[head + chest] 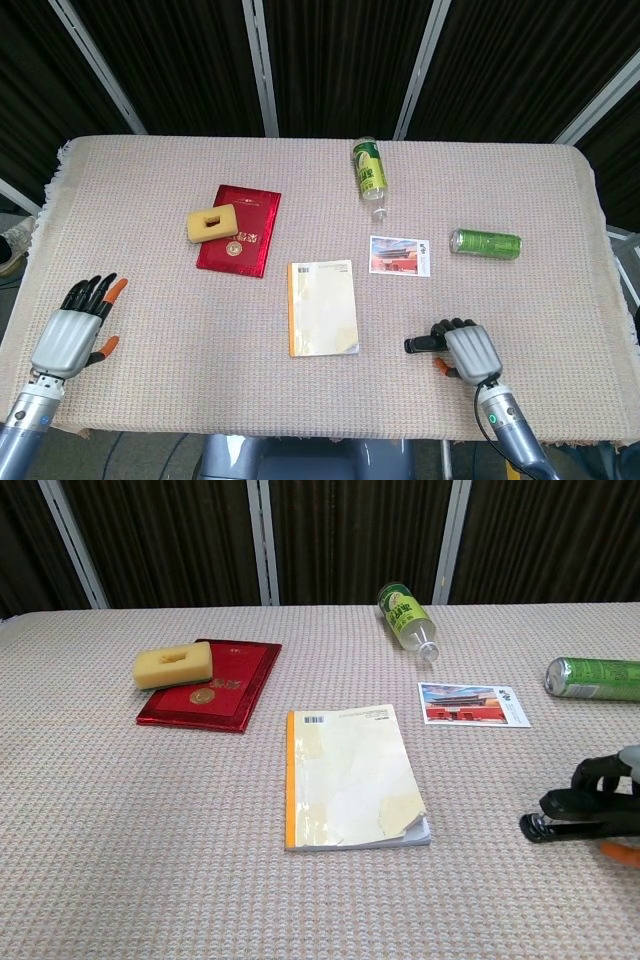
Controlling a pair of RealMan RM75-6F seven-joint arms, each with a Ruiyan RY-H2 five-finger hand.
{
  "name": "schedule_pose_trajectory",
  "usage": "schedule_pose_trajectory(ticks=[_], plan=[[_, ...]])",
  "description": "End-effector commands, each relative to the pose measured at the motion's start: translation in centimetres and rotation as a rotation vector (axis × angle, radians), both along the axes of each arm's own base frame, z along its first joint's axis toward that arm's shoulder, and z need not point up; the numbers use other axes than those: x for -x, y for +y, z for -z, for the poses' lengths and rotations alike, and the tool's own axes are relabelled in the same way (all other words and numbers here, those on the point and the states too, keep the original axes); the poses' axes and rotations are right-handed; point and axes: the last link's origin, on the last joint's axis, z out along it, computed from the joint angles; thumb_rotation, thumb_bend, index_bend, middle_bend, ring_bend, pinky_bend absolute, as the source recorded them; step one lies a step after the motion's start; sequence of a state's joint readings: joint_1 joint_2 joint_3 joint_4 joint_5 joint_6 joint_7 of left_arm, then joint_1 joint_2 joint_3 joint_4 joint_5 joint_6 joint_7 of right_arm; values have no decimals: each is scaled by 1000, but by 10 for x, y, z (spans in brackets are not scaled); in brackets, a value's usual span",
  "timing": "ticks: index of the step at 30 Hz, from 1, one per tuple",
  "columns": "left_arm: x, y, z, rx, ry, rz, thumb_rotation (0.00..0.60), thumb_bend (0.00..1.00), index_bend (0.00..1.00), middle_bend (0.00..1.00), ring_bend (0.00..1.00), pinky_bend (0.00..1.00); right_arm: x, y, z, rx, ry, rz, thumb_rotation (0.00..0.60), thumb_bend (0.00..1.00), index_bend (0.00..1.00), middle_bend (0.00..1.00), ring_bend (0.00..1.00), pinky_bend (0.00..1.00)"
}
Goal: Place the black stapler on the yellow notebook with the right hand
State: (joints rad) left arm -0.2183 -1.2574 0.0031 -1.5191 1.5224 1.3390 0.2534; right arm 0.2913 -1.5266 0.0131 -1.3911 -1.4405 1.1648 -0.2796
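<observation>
Your right hand [470, 352] curls over the black stapler [420, 344], grip unconfirmed; close firmly before lifting toward the yellow notebook [323, 307].

No wording can be made out anywhere: the yellow notebook [352, 776] shows only a barcode at its top corner, and the print on the green bottle [404, 613] and green can [592, 678] is too blurred.

A yellow sponge [211, 222] lies on a red booklet [240, 229] left of the bench's [140, 180] middle. A green-labelled bottle [370, 176] (on its side) sits near the far edge, a postcard [399, 254] and green can [485, 243] toward the right edge.
</observation>
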Motion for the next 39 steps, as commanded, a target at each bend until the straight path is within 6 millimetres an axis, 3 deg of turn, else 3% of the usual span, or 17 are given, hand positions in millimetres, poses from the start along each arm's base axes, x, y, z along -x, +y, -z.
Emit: schedule_pose_trajectory(ticks=[1, 6, 10, 13, 26, 34, 39], plan=[[0, 0, 1, 1, 1, -1, 600, 299, 0, 0, 0, 94, 1, -3, 3, 0, -5, 3, 600, 255, 460, 431, 401, 485], [-1, 0, 1, 3, -4, 2, 600, 299, 0, 0, 0, 94, 0, -7, 6, 16, -1, -10, 600, 284, 563, 522, 508, 594], [0, 0, 1, 5, -4, 2, 600, 299, 0, 0, 0, 94, -1, -9, 7, 12, -5, -21, 600, 434, 637, 590, 584, 666], [0, 0, 1, 7, -4, 2, 600, 300, 0, 0, 0, 94, -2, -11, 5, 13, -26, -26, 600, 485, 680, 626, 626, 711], [-1, -1, 1, 18, -10, 8, 600, 302, 0, 0, 0, 93, -10, -10, -6, 34, 0, -69, 600, 515, 720, 655, 664, 749], [-2, -2, 0, 21, -17, 10, 600, 302, 0, 0, 0, 93, -36, -8, -12, 47, 40, -126, 600, 516, 720, 655, 664, 749], [-2, -1, 0, 22, -23, 8, 600, 302, 0, 0, 0, 93, -63, -11, -7, 36, 71, -176, 600, 516, 720, 655, 664, 749]])
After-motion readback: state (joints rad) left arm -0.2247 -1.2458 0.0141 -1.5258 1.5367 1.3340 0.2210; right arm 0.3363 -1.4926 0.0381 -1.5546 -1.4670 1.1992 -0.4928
